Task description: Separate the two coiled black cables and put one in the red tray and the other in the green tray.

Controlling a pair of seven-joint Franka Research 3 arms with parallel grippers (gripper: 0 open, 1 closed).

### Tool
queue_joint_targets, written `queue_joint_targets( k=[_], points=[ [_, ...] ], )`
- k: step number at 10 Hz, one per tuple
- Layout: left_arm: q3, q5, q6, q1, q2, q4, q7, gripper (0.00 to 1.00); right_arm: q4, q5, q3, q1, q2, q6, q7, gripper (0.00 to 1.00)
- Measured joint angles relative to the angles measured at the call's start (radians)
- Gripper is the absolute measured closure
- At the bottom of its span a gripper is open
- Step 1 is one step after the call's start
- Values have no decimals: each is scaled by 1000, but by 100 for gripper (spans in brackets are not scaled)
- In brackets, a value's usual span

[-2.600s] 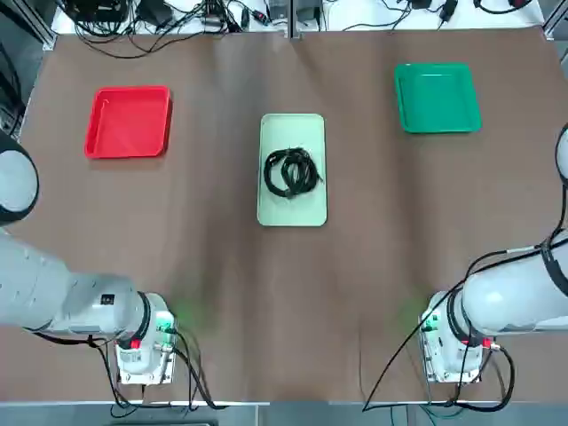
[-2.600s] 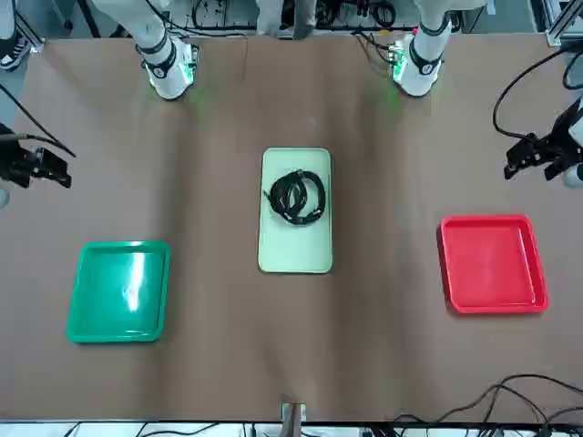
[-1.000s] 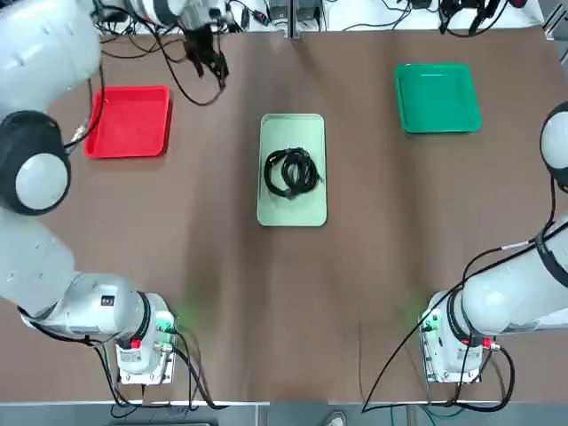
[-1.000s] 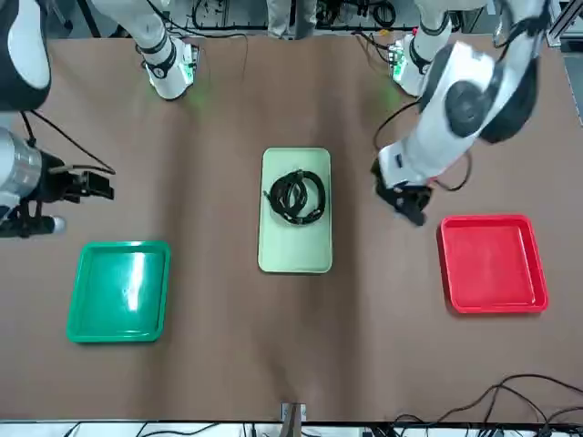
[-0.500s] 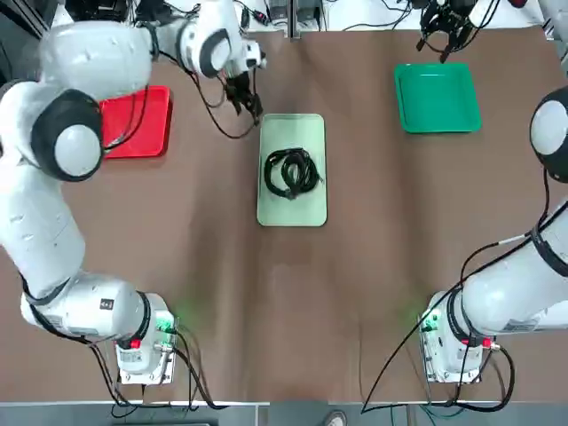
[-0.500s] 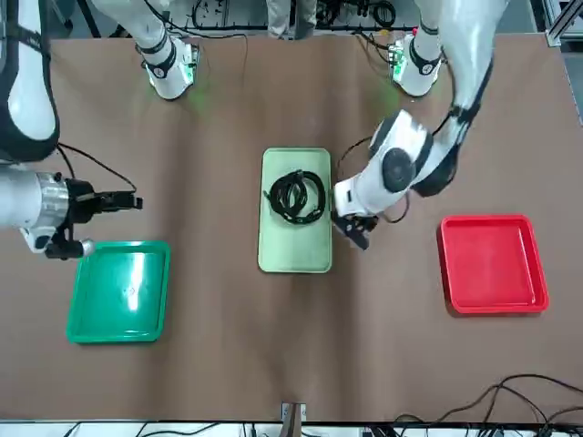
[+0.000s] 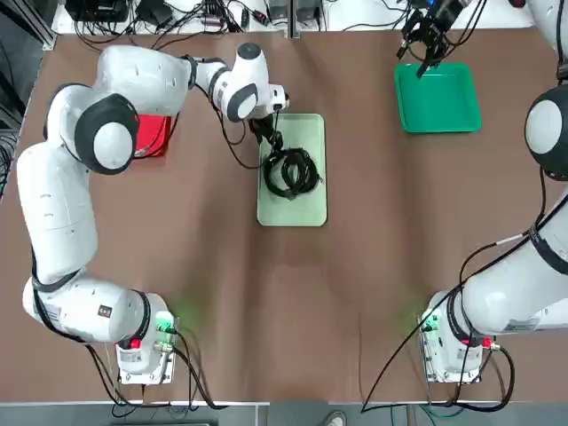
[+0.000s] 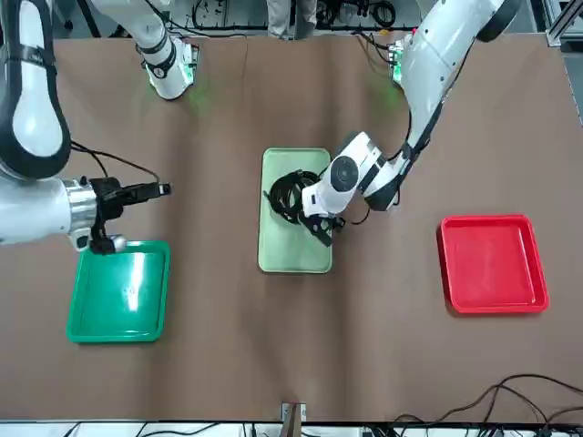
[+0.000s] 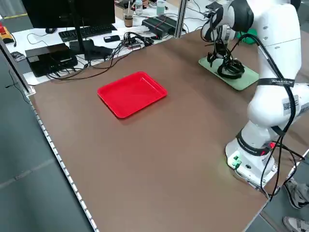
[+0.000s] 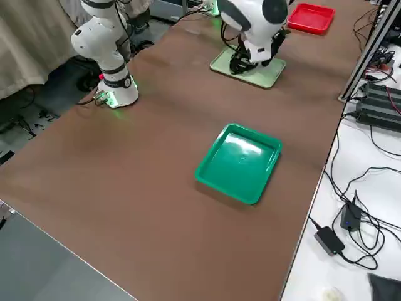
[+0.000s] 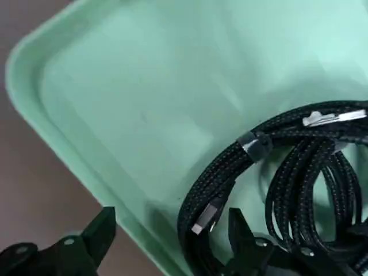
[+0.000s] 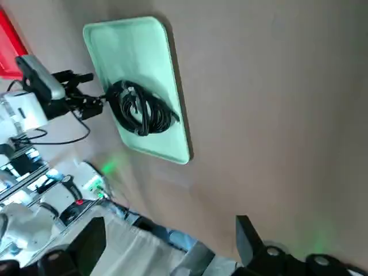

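Observation:
The two coiled black cables (image 7: 291, 171) lie tangled together in a pale mint tray (image 7: 293, 206) at the table's middle. My left gripper (image 7: 271, 138) is open and low over the far left part of the coils. In the left wrist view one finger (image 11: 99, 229) is outside the mint rim and the other is over the cables (image 11: 299, 172). The red tray (image 7: 153, 133) is partly hidden behind the left arm. It stands bare in the front view, as the red tray (image 8: 492, 264). The green tray (image 7: 437, 98) holds nothing. My right gripper (image 7: 419, 44) hangs open above its far left corner.
Brown table surface (image 7: 284, 302) surrounds the three trays. Both arm bases (image 7: 142, 351) stand at the near edge. Loose wires and equipment (image 7: 177, 18) crowd the bench beyond the far edge.
The left gripper has moved from beside the mint tray's far left corner onto the tray, down to the cables. The right gripper has shifted slightly near the green tray's far corner.

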Motion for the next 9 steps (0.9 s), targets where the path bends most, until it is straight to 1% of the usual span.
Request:
queue_joint_targets(
  k=[2,5,6,8,9],
  points=[
    [0,18,42,-1,13,-23,-6,15,-80,46,2,6,-10,-3,-13,0],
    [0,62,57,-16,21,-41,-44,24,-204,136,3,15,-87,-4,-15,0],
    [2,68,56,-15,19,-42,-46,40,-241,161,4,22,-107,3,-15,0],
    [1,78,58,-17,19,-45,-52,50,-311,187,4,40,-121,46,-33,0],
    [-6,95,58,-20,19,-47,-68,66,-325,191,4,46,-121,55,-38,0]
  ],
)
